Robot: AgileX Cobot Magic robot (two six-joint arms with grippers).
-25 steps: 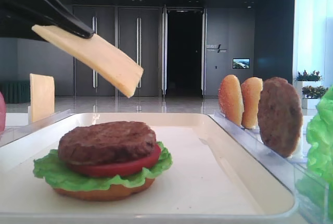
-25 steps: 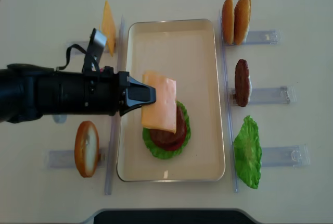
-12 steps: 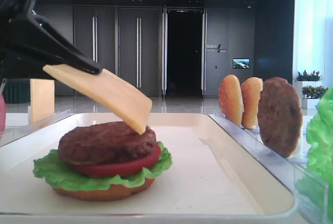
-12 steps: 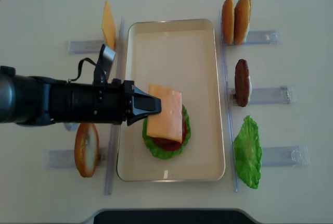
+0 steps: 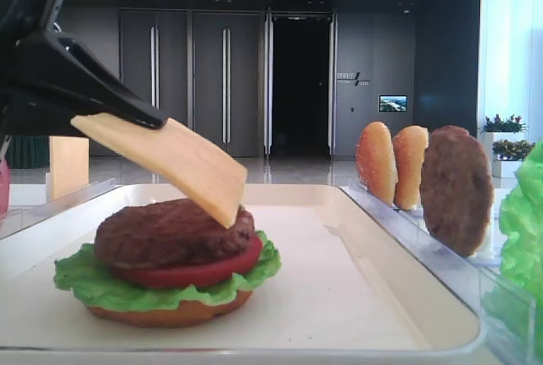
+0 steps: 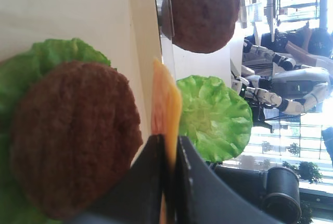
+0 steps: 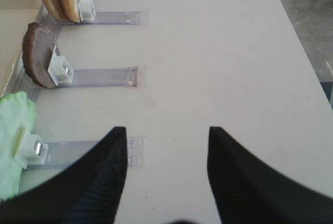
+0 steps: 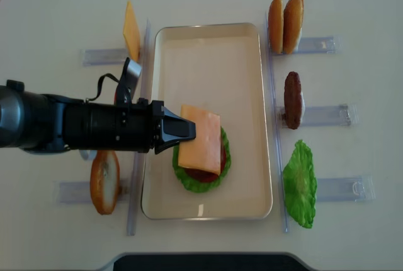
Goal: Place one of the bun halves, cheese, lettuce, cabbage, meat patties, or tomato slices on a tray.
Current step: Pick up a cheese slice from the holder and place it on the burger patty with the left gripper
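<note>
Table [image 8: 352, 6] | tray [image 8: 249, 57]: 1 | cheese [image 8: 200, 138]: 2, one pinched in left jaws | right jaws parted, empty

The thin pale-orange square cheese slice [image 8: 200, 140] tilts down toward 3 o'clock, its low corner apparently touching the thick dark-brown round meat patty [image 5: 174, 231]. That patty tops a glossy red tomato slice [image 5: 199, 273], frilly green lettuce leaf [image 5: 89, 287] and golden bun half [image 5: 170, 311], stacked toward 6 o'clock on the cream-white rectangular tray [image 8: 208, 47].

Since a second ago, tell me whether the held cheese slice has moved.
Yes. The cheese has come down toward the patty on the tray; its lower corner now overlaps the patty top.
</note>
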